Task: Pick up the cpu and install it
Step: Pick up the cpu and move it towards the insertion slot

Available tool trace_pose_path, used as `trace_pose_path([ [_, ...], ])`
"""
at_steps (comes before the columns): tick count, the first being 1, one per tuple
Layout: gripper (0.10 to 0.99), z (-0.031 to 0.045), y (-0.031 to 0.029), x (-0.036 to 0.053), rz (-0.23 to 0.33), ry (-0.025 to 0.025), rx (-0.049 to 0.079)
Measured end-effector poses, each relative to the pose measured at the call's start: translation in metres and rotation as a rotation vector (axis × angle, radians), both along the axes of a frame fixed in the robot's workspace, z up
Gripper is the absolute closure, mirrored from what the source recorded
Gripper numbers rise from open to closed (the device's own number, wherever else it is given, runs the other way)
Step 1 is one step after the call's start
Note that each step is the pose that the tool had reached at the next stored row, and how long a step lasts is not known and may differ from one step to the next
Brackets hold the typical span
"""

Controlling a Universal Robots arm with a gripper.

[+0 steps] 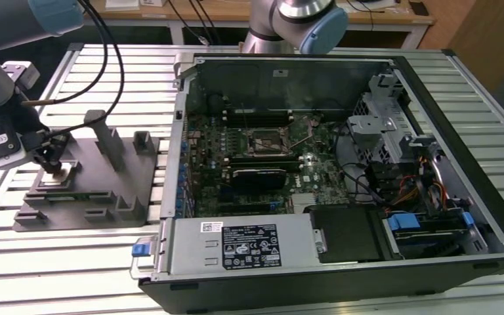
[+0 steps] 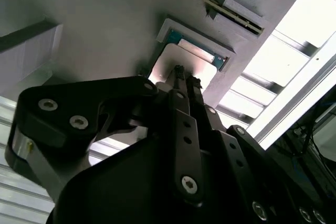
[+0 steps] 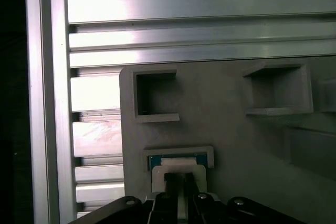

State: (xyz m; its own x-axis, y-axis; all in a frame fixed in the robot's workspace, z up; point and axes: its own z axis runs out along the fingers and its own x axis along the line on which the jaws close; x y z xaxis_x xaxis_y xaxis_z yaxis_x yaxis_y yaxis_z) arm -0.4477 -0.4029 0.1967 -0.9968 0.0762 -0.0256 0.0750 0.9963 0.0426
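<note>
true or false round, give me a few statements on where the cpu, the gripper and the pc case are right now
1. The cpu lies in a recess of the grey fixture. True.
2. The gripper hangs over the motherboard. False: it is at the cpu on the fixture, outside the case.
3. The computer case lies open with the motherboard exposed. True.
4. The fixture sits inside the case. False: it rests on the slatted metal table beside the case, on the exterior view's left.
</note>
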Motion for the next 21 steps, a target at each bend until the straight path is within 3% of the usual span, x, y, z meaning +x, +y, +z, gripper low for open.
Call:
trace_pose_path([
  [1, 0.922, 0.0, 0.0, 0.0, 0.0, 0.0, 0.0],
  [3, 0.796, 0.0, 0.0, 0.0, 0.0, 0.0, 0.0],
  [4, 0.796, -0.0001, 0.0, 0.0, 0.0, 0.0, 0.0],
  [6, 0.678, -0.0002, 0.0, 0.0, 0.0, -0.0001, 0.0],
  [9, 0.62, -0.0002, 0.0, 0.0, 0.0, 0.0, 0.0],
  [12, 0.443, -0.0003, 0.0, 0.0, 0.0, 0.0, 0.0],
  [13, 0.443, -0.0003, 0.0, 0.0, 0.0, 0.0, 0.0],
  [15, 0.322, -0.0003, 0.0, 0.0, 0.0, 0.0, 0.0],
  [21, 0.322, -0.0007, 0.0, 0.0, 0.0, -0.0002, 0.0],
])
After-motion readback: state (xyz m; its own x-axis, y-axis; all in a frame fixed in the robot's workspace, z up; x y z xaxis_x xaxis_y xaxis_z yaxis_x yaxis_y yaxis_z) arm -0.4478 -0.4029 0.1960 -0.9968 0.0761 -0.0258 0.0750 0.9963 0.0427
